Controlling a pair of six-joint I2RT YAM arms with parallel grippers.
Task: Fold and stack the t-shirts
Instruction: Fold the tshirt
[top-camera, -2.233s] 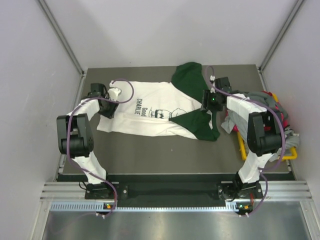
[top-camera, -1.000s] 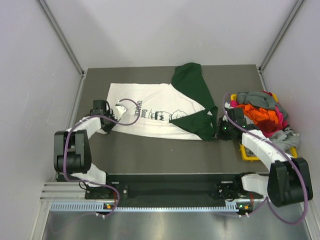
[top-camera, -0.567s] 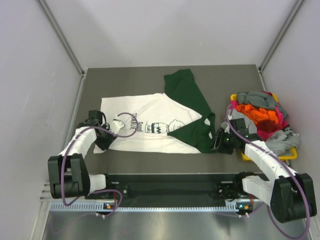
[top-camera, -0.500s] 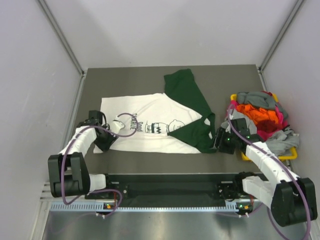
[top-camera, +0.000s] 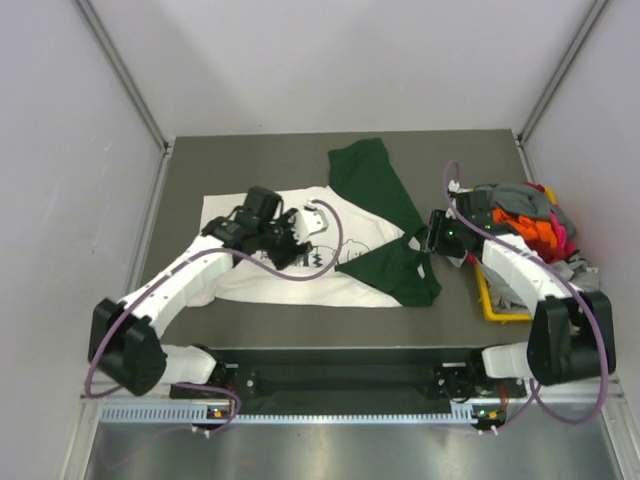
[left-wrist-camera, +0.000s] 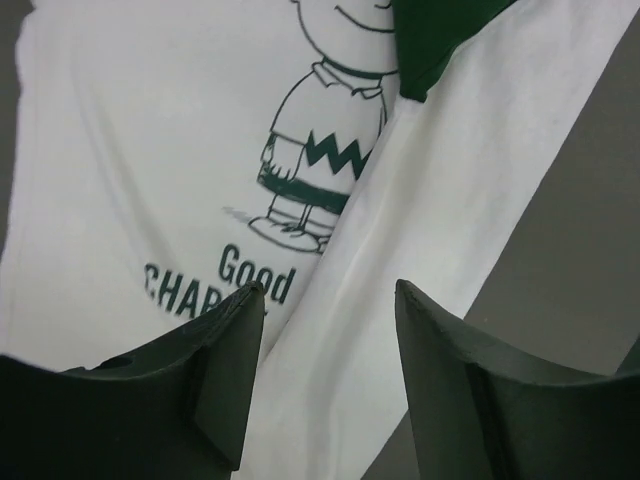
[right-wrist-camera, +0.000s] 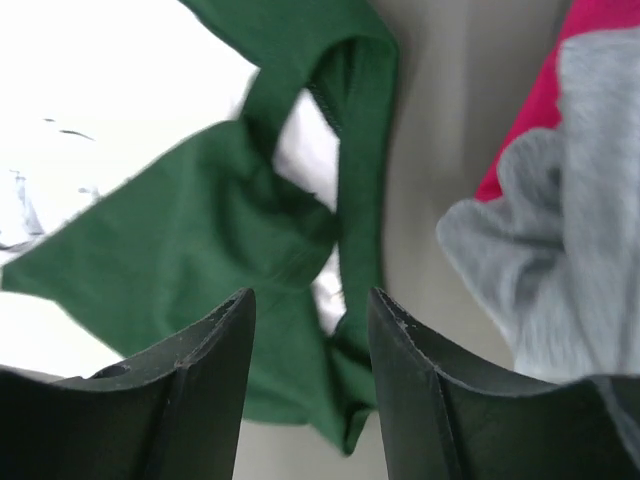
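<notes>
a dark grey worktop carries a white t-shirt with dark green sleeves, partly folded near its middle, collar toward 3 o'clock. a yellow bin sits at the worktop's 3 o'clock edge, near the shirt.

Dark grey table, plain white walls around, metal rail near edge.

Reaching inward toward each other, the left claw and right claw hang with jaws apart.
</notes>
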